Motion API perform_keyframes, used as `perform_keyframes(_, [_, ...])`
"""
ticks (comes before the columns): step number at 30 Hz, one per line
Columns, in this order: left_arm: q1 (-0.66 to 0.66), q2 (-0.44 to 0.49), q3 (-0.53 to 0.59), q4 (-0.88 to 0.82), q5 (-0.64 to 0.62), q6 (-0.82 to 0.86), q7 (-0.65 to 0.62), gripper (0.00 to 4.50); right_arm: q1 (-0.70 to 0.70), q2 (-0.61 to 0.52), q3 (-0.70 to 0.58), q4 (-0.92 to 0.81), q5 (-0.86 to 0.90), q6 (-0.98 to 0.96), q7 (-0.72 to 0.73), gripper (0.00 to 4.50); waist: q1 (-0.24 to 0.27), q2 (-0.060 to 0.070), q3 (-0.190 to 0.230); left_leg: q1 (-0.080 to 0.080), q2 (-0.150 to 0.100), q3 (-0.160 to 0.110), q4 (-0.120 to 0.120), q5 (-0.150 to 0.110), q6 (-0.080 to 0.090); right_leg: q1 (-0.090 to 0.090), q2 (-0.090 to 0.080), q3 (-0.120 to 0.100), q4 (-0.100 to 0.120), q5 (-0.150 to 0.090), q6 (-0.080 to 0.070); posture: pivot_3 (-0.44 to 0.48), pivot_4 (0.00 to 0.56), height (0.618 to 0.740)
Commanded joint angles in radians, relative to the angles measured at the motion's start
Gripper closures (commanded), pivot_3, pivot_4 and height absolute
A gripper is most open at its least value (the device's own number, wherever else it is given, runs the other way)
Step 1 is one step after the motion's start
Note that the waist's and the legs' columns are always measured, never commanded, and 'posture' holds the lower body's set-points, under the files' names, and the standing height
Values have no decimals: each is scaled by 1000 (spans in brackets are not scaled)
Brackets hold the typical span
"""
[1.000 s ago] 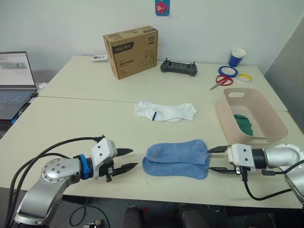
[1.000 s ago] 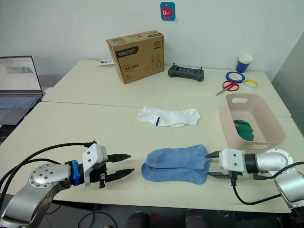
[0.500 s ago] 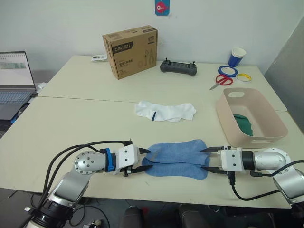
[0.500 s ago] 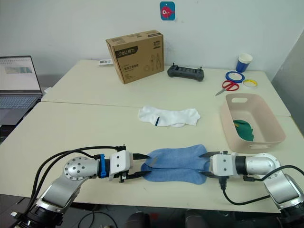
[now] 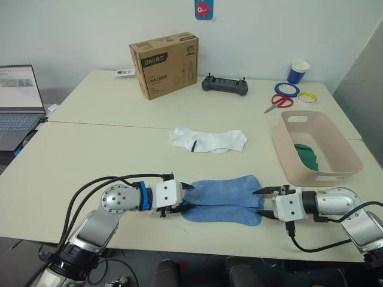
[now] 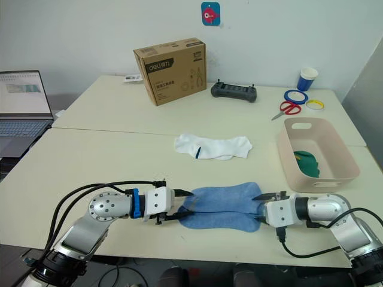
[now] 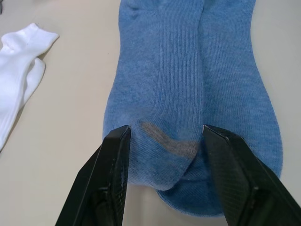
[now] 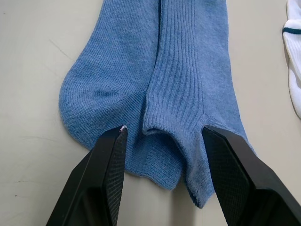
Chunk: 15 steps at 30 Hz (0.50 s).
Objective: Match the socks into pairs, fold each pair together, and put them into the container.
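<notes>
Two light blue socks [image 5: 222,200] lie stacked flat near the table's front edge. At their left end my left gripper [image 5: 187,197] is open, and its fingers [image 7: 115,155] straddle the toe end [image 7: 164,155] without closing on it. My right gripper [image 5: 261,201] is open at the right end, its fingers [image 8: 110,160] on either side of the cuffs [image 8: 169,117]. Further back, in the middle of the table, lie two white socks [image 5: 207,140]. To the right stands the pale pink container [image 5: 287,152], with a dark green sock [image 5: 309,156] inside.
A brown cardboard box [image 5: 165,56] and a black controller [image 5: 225,85] sit at the back. Red scissors [image 5: 277,101], tape rolls [image 5: 287,89] and a blue cup [image 5: 298,72] are behind the container. A laptop [image 5: 20,98] is at the far left.
Both grippers have closed in on the blue socks from either side. The left moved right to the toe end and the right moved left to the cuffs. The socks have not moved.
</notes>
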Motion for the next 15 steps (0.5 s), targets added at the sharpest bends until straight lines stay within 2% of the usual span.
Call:
perform_keyframes(1, [3, 6, -9, 1, 8, -29, -7, 1996, -16, -4, -24, -14, 29, -11, -7, 1797, 0, 0, 0, 0, 0, 0, 0, 0, 0, 0, 0, 0, 0, 0, 0, 0, 150, 740])
perform_keyframes(3, [5, 1, -16, 21, 19, -45, -3, 1996, -14, 3, -19, -15, 36, -6, -6, 1797, 0, 0, 0, 0, 0, 0, 0, 0, 0, 0, 0, 0, 0, 0, 0, 0, 150, 740])
perform_keyframes(5, [4, -4, -22, 40, 30, -61, 1, 2392, -11, 8, -16, -18, 43, -10, -5, 1976, 0, 0, 0, 0, 0, 0, 0, 0, 0, 0, 0, 0, 0, 0, 0, 0, 150, 740])
perform_keyframes(8, [0, -13, -20, 55, 31, -70, 8, 3241, -13, 8, -16, -14, 44, -14, -4, 2739, 1, 0, 0, 0, 0, 0, 0, 0, 0, 0, 0, 0, 0, 0, 0, 0, 150, 740])
perform_keyframes(12, [5, -13, -17, 62, 22, -77, 10, 4487, -22, 12, -23, -7, 52, -24, -9, 4175, 0, 0, 0, 0, 0, 0, 0, 0, 0, 0, 0, 0, 0, 0, 0, 0, 150, 740])
perform_keyframes(13, [5, -14, -16, 62, 18, -78, 9, 4500, -25, 10, -24, -5, 56, -25, -7, 4469, 0, 0, 0, 0, 0, 0, 0, 0, 0, 0, 0, 0, 0, 0, 0, 0, 150, 740])
perform_keyframes(15, [4, -13, -12, 71, 13, -84, 7, 4500, -31, 9, -25, -2, 62, -27, -3, 4469, 0, 0, 0, 0, 0, 0, 0, 0, 0, 0, 0, 0, 0, 0, 0, 0, 150, 740])
